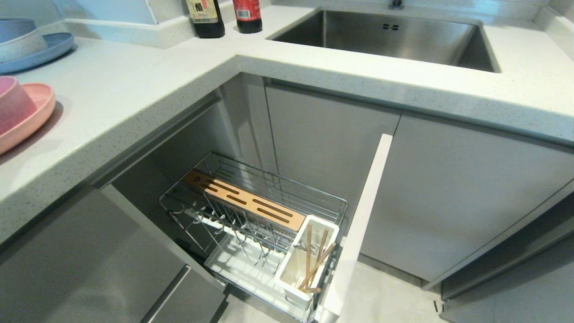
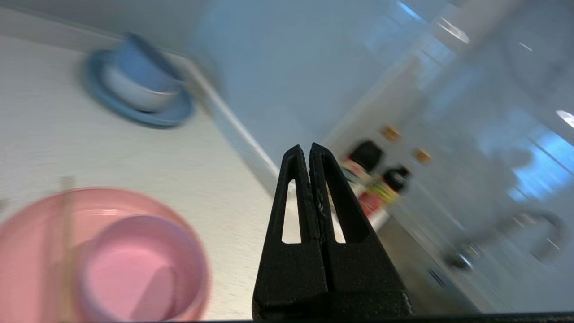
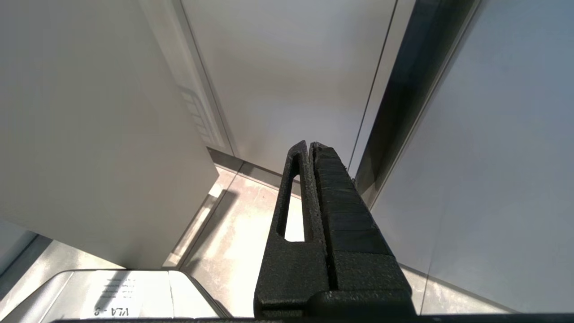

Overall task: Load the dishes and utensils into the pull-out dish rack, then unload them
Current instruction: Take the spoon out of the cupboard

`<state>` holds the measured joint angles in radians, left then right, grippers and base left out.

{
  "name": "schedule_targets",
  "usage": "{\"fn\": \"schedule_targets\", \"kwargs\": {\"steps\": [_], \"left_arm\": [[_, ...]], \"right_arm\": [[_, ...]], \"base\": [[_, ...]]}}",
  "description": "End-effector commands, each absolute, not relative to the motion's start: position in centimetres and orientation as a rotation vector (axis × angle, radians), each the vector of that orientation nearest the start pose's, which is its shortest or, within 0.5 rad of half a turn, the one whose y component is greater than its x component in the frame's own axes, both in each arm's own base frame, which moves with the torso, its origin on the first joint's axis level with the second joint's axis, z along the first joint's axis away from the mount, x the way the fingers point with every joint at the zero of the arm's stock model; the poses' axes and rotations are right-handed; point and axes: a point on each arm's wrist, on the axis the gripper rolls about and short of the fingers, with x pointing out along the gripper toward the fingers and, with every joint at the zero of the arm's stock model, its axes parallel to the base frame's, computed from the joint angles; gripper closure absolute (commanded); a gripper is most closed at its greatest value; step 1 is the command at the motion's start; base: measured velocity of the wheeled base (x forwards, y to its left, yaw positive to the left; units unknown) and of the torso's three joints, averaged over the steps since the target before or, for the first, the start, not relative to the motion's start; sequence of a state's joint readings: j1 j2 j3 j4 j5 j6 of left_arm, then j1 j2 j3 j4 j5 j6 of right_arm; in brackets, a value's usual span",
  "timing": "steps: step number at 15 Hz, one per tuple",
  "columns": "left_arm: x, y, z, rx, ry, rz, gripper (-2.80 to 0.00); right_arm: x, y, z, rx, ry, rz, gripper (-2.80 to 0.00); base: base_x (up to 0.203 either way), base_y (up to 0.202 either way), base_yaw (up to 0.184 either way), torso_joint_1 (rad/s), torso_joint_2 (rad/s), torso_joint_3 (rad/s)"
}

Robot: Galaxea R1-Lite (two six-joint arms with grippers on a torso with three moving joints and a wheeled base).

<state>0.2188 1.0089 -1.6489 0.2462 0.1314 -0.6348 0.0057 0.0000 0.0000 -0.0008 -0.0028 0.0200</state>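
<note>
You see a speckled white countertop (image 1: 134, 94) upper left; the chrome pull-out dish rack (image 1: 251, 215) sits lower centre, chopsticks (image 1: 314, 264) in its white cup. Left gripper (image 2: 309, 152) and right gripper (image 3: 309, 146): fingers clenched, empty.

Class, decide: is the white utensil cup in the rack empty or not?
Not empty: the white utensil cup holds wooden chopsticks leaning inside it.

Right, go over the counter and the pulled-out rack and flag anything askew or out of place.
Mostly tidy. The chopsticks lean crossed in the white utensil cup of the pull-out dish rack, not upright. The pink bowl sits in the pink plate on the counter. Nothing looks spilled or damaged. The left gripper is shut and empty.
</note>
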Motion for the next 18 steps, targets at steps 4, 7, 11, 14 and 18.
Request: {"fn": "schedule_targets", "kwargs": {"steps": [4,7,11,14,18], "left_arm": [[6.4,-0.7,45.8,-0.6,-0.329,-0.077,0.0],[9.9,-3.8,43.6,-0.573,-0.131,-0.252,0.0],[15.5,-11.6,38.3,-0.409,0.153,-0.294,0.0],[17.7,-15.5,35.1,-0.344,0.328,-0.257,0.0],[18.5,-18.7,32.3,-0.522,0.585,-0.12,0.0]], "right_arm": [[-2.3,0.0,7.5,0.02,0.001,0.003,0.0],[-2.3,0.0,7.5,0.02,0.0,0.003,0.0],[-2.3,0.0,7.5,0.02,0.002,0.003,0.0],[-2.3,0.0,7.5,0.02,0.002,0.003,0.0],[-2.3,0.0,7.5,0.02,0.0,0.003,0.0]], "base": [[0.0,0.0,0.0,0.0,0.0,0.0],[0.0,0.0,0.0,0.0,0.0,0.0],[0.0,0.0,0.0,0.0,0.0,0.0],[0.0,0.0,0.0,0.0,0.0,0.0],[0.0,0.0,0.0,0.0,0.0,0.0]]}}
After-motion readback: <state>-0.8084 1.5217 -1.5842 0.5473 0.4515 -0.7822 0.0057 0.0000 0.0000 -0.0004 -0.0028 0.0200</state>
